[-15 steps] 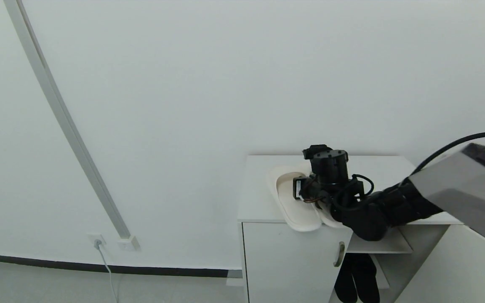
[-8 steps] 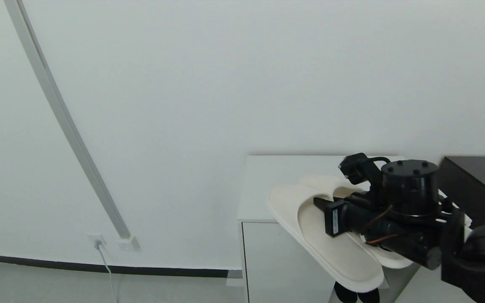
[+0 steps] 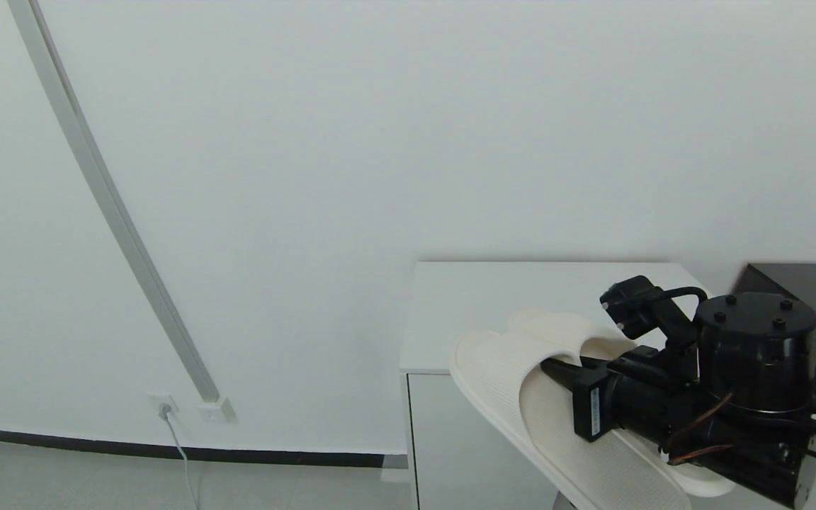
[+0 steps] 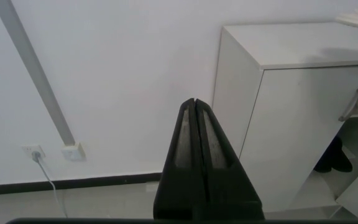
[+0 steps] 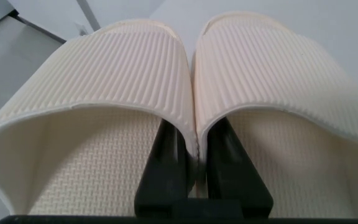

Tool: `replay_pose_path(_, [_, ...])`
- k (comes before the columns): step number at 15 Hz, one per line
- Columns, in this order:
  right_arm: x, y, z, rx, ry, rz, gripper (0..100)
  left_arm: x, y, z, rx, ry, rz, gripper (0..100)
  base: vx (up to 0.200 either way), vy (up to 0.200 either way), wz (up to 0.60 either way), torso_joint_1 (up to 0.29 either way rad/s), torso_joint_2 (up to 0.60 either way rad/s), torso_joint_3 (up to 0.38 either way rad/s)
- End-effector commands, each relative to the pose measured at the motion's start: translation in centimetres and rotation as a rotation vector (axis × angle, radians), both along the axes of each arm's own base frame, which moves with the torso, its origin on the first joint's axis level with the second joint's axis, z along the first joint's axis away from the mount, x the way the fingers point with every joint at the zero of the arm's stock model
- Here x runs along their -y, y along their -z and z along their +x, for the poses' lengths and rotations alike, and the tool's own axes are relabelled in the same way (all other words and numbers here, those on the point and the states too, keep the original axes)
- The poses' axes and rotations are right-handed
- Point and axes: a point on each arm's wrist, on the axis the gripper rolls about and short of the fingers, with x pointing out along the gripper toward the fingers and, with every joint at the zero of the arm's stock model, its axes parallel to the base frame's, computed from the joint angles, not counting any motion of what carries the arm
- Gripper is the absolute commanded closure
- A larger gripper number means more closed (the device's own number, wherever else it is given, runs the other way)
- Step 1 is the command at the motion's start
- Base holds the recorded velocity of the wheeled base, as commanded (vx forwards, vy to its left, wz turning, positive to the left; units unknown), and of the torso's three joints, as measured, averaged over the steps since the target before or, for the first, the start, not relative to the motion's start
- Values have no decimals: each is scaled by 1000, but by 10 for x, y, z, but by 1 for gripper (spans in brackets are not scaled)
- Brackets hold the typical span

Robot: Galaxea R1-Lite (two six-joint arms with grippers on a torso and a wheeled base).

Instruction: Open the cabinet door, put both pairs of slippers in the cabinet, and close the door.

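Cream ribbed slippers [image 3: 507, 375]: the pair hangs side by side in the air, just in front of the cabinet [image 3: 521, 290] at its top front edge, toes toward the cabinet.
Right end effector [image 3: 562, 368]: almost closed, with one finger [image 5: 166, 155] inside each slipper. It pinches the two neighbouring strap edges together and carries the whole pair by that thin seam.
Left end effector [image 4: 195, 111]: fingers pressed flat together with nothing between them, off the cabinet's left front corner.
Dark slippers [image 4: 334, 155]: already inside the cabinet, low in the open compartment.
Door: the panel with the handle [image 4: 351, 104] sits flush with the cabinet front; the part of the cabinet beside the handle stands open, showing a shelf.
Step in hand (judged): carrying the cream pair down from the cabinet top into the open compartment.
Doing it well: hold the pinch tight, since soft fabric can creep out of so small a bite. Lower the pair slowly so it does not swing. Clear the cabinet's top edge and the handled panel before going in. Go in toes first on the shelf or beside the dark pair, and let go only once the soles rest flat.
Writing: a small white sticker [image 3: 594, 411] on the right end effector's body, with print too small to read. No other lettering shows on the cabinet or slippers.
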Motion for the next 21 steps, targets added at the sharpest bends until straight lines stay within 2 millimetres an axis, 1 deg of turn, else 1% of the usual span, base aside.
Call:
replay_pose_path(1, [-2, -1, -5, 5, -18, 4, 100, 0, 0, 0, -1, 0, -1, 100, 0, 0, 0, 0, 0, 0])
replay_pose_path(3, [-3, 0, -5, 0, -21, -1, 100, 0, 0, 0, -1, 0, -1, 100, 0, 0, 0, 0, 0, 0])
replay_pose_path(11, [-3, 5, -6, -12, -23, -13, 100, 0, 0, 0, -1, 0, -1, 100, -200, 0, 0, 2, 1, 3])
replay_pose_path(21, [-2, 12, -6, -29, -23, -36, 100, 0, 0, 0, -1, 0, -2, 100, 0, 0, 0, 0, 0, 0])
